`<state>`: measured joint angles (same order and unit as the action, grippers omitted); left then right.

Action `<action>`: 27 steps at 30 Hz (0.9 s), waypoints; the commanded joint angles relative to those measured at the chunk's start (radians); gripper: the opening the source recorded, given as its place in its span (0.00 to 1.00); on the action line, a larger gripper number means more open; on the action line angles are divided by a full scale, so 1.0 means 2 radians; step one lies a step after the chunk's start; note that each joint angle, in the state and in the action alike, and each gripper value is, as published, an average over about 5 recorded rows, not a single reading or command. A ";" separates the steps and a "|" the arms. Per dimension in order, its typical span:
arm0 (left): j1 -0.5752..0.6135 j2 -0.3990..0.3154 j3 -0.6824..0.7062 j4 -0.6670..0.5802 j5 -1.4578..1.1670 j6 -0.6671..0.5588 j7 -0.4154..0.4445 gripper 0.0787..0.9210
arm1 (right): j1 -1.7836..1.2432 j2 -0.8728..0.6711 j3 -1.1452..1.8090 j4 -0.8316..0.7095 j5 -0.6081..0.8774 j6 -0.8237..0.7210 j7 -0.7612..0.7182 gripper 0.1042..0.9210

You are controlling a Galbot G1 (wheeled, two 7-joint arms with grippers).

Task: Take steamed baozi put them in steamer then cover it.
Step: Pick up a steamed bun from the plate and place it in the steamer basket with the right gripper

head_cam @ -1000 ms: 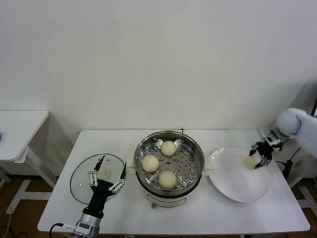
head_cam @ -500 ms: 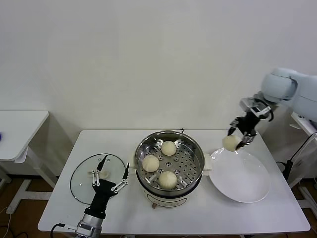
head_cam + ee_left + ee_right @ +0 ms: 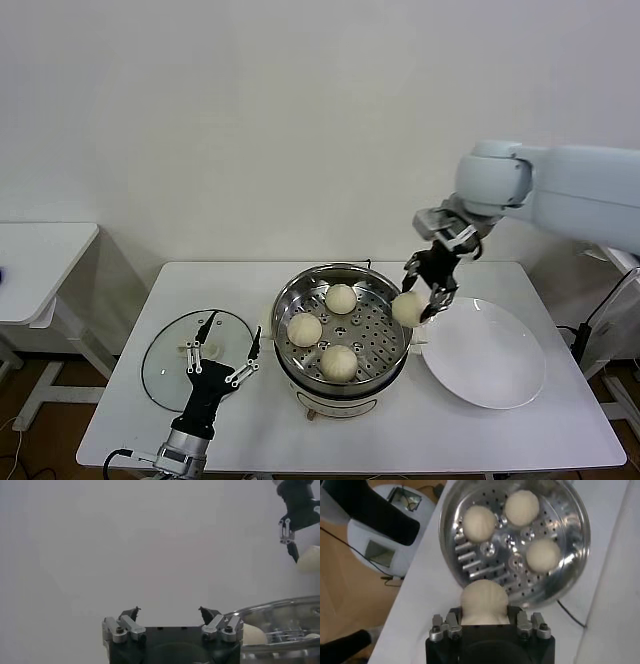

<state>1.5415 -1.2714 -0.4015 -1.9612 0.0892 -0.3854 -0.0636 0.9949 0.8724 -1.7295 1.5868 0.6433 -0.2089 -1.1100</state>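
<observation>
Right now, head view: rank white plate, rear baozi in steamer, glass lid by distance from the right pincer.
1. White plate, just right of the right pincer.
2. Rear baozi, left, inside the steamer.
3. Glass lid, far left, by the left pincer.

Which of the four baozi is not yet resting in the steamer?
The baozi clamped in the right gripper, hanging above the steamer rim on its plate side; the other three lie on the perforated bottom.

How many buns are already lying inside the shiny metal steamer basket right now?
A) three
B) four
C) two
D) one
A: three baozi lie on the perforated bottom of the steamer, while the fourth baozi is shut in the right gripper above the basket's rim, not yet set down.
</observation>
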 commanded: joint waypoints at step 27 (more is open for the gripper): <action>0.000 0.005 -0.004 0.010 -0.001 -0.003 -0.003 0.88 | -0.124 0.087 0.018 -0.077 -0.009 -0.024 0.074 0.68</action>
<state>1.5429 -1.2611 -0.4086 -1.9432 0.0877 -0.3910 -0.0703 0.7716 1.0306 -1.6968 1.4503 0.6296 -0.2547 -0.9775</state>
